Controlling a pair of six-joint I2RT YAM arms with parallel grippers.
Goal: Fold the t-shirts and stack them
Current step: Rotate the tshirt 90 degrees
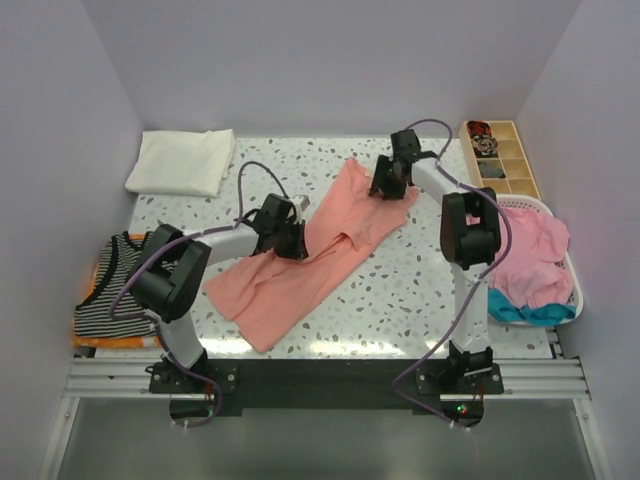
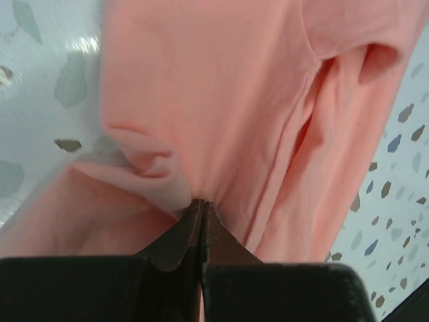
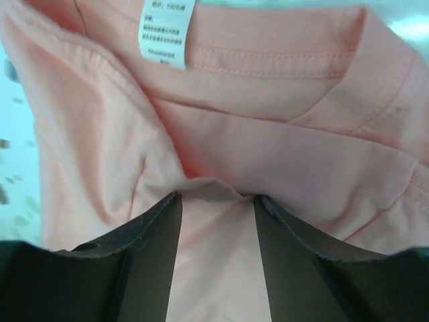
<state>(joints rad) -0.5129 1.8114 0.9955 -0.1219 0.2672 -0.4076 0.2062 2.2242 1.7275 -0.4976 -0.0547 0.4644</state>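
The salmon-pink t-shirt (image 1: 320, 250) lies rumpled and slantwise across the middle of the table. My left gripper (image 1: 290, 240) is shut on a fold of it at its left edge; in the left wrist view the closed fingertips (image 2: 202, 204) pinch the cloth (image 2: 221, 100). My right gripper (image 1: 388, 183) is open at the shirt's far end by the neck. In the right wrist view its fingers (image 3: 167, 208) stand apart with cloth between them, below the collar and white neck label (image 3: 165, 30).
A folded white tee (image 1: 182, 161) lies at the back left. A black-and-white striped tee (image 1: 118, 285) lies at the left edge. A white basket (image 1: 572, 290) on the right holds pink (image 1: 535, 255) and teal (image 1: 535, 313) tees. A wooden compartment tray (image 1: 500, 158) stands at the back right.
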